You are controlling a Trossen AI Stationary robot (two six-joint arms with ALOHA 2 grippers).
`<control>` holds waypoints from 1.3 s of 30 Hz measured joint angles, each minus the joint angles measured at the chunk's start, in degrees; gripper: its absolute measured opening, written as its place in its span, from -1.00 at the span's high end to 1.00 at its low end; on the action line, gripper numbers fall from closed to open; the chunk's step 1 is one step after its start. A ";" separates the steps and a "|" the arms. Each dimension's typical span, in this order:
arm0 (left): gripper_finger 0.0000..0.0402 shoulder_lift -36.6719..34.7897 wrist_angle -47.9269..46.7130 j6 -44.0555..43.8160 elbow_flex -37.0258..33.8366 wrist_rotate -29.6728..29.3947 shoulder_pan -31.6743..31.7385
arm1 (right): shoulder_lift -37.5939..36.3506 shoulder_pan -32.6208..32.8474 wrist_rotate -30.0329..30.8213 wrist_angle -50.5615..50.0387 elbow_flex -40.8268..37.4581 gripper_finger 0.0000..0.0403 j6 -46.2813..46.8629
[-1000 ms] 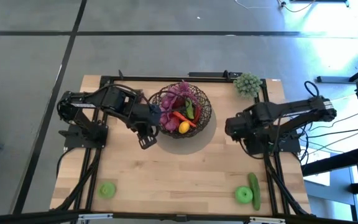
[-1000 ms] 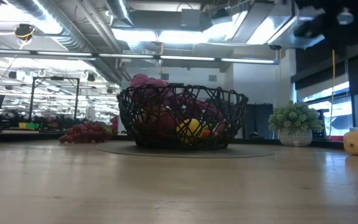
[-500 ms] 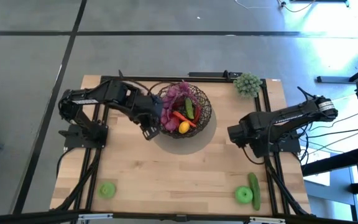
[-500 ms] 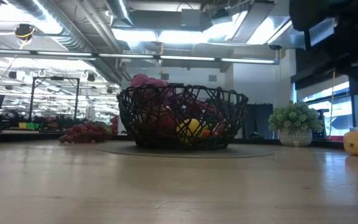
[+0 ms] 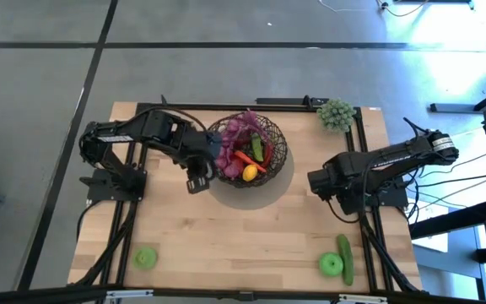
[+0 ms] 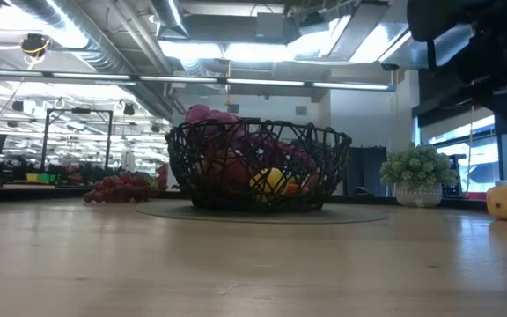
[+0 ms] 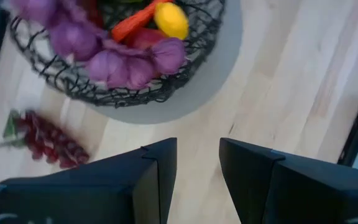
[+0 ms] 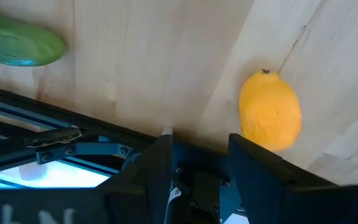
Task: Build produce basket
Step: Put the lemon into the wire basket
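Hovering empty beside the round dark woven-wire basket [image 5: 251, 152] at its nine o'clock, left end effector [image 7: 197, 163] slightly parted, right end effector [image 8: 199, 163] likewise parted, gripping nothing, near a yellow mango [image 8: 270, 118], basket mid-worktop [image 5: 251, 228] toward twelve o'clock.

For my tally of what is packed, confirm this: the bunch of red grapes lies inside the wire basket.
Not right. The bunch of red grapes lies outside the wire basket, on the wooden table just beside it. The left wrist view shows this plainly, and the low view also shows the bunch on the table next to the basket.
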 joint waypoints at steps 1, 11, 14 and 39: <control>0.45 0.00 0.00 1.35 0.00 0.03 -0.29 | 0.00 0.00 0.00 0.22 0.00 0.23 0.13; 0.45 0.00 2.20 8.68 0.00 -2.13 -3.09 | 0.00 0.00 -0.35 2.90 0.00 0.23 0.08; 0.45 0.00 2.21 8.66 0.00 -2.20 -3.39 | 0.00 0.00 -0.39 2.96 0.00 0.23 0.70; 0.45 0.00 10.60 8.57 0.00 -2.18 -3.54 | 0.00 0.02 0.04 5.65 0.07 0.23 23.00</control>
